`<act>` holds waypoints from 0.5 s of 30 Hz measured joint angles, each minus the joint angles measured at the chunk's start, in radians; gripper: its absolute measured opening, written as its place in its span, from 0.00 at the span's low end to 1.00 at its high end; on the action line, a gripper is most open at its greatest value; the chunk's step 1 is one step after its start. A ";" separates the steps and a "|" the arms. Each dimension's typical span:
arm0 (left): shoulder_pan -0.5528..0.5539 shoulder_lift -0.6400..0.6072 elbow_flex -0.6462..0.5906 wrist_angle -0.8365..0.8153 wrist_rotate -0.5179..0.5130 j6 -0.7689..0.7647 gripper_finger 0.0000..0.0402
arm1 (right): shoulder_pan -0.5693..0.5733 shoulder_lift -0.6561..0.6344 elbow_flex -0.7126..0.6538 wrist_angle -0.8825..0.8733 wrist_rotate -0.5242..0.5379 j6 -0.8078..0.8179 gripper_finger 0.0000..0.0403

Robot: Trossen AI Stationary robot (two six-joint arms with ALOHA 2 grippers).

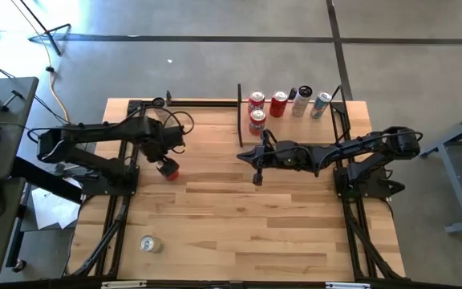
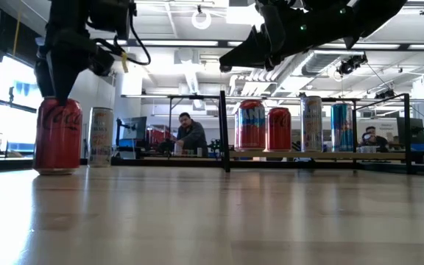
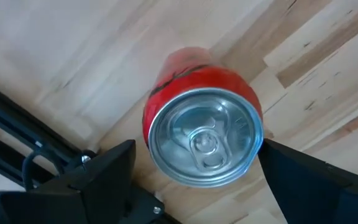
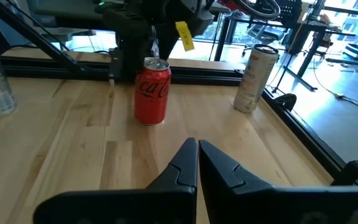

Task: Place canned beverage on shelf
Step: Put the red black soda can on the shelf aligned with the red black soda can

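A red cola can (image 1: 169, 170) stands upright on the plank tabletop at the left; it also shows in the low view (image 2: 57, 136) and the right wrist view (image 4: 151, 92). My left gripper (image 3: 197, 162) is open right over it, one finger on either side of the can's silver top (image 3: 205, 138); I cannot tell whether they touch it. My right gripper (image 4: 197, 155) is shut and empty, held above the table's middle (image 1: 257, 172). The shelf (image 1: 303, 128), a pale board with black posts, stands at the far right and holds several upright cans (image 1: 278, 103).
A pale can (image 1: 149, 243) stands upright near the table's front left corner and also shows in the right wrist view (image 4: 253, 78). Black frame rails run along the table's left and right edges. People sit in the room behind the table (image 2: 190, 136).
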 joint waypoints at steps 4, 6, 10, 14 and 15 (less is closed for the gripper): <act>-0.002 0.005 0.000 0.038 -0.012 0.055 0.80 | 0.000 0.000 0.000 0.000 0.000 0.000 0.00; -0.009 0.005 0.000 0.049 -0.018 0.086 0.78 | 0.000 0.000 0.000 0.000 0.001 0.000 0.00; -0.026 0.004 0.000 0.085 -0.024 0.164 0.70 | 0.000 0.000 0.000 -0.015 0.001 -0.005 0.00; -0.051 0.003 0.001 0.109 -0.027 0.229 0.63 | 0.000 0.000 0.000 -0.031 0.001 -0.005 0.00; -0.056 0.003 0.001 0.115 -0.026 0.247 0.62 | 0.000 0.000 0.000 -0.033 0.002 -0.005 0.00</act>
